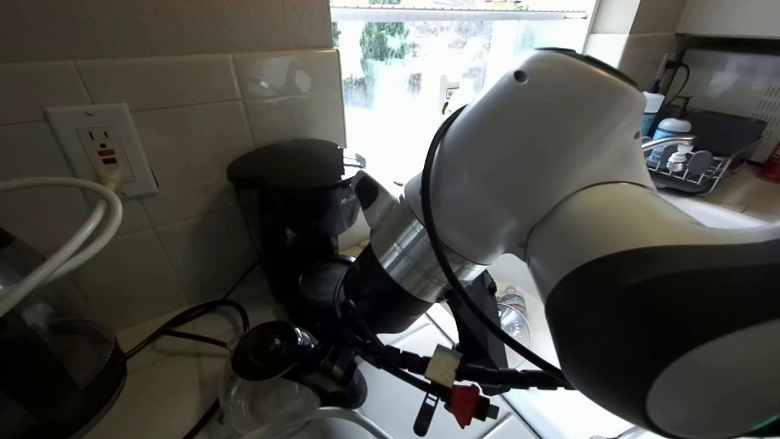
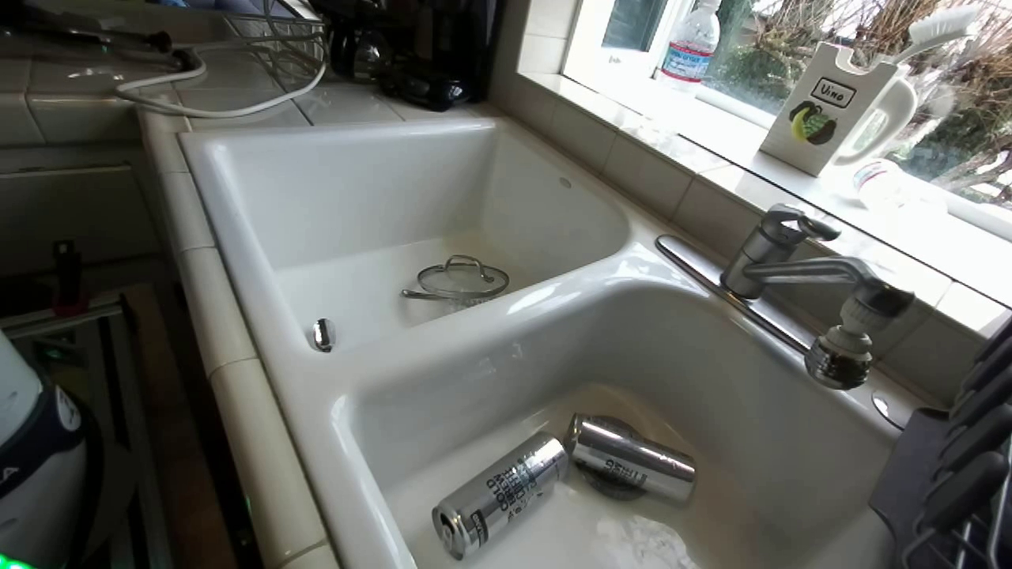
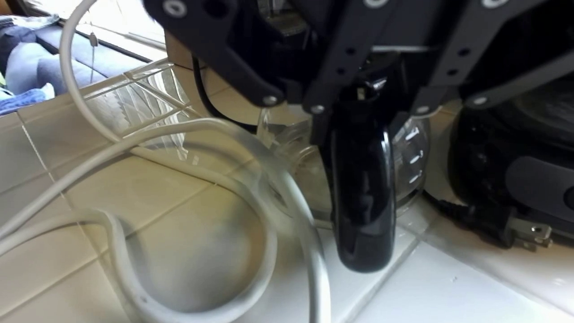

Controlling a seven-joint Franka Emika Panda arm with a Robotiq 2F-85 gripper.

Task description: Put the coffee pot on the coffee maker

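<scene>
Standing upright on the tiled bench (image 3: pixel 448 296), the coffee pot (image 1: pixel 262 390) is just beside the coffee maker (image 1: pixel 292 201), apart from it and not on its base plate (image 1: pixel 323 282). In my judgement, the coming move depends on this: the coffee pot lies straight ahead of the tool (image 3: pixel 358 130), with its black handle (image 3: pixel 364 197) between the two fingers (image 3: pixel 321 128). The long axis of the handle runs nearly from top to bottom of the wrist view, so the jaws can close across its narrow width. They are close on both sides, but whether they press on it, I cannot tell. Only one arm (image 1: pixel 548 152) is present, so no other is nearer. The coffee maker is on the right in the wrist view; probably the coffee pot must be lifted that way.

Counting now: one coffee pot, one coffee maker, one black plug (image 3: pixel 502 226) near the machine. White cable (image 3: pixel 319 287) lies in loops; how many pieces, I cannot say. Farther, in an exterior view, there are one sink (image 2: pixel 443 348) with two basins, two silver cans (image 2: pixel 502 496), one glass lid (image 2: pixel 462 278) and one faucet (image 2: pixel 814 273).
</scene>
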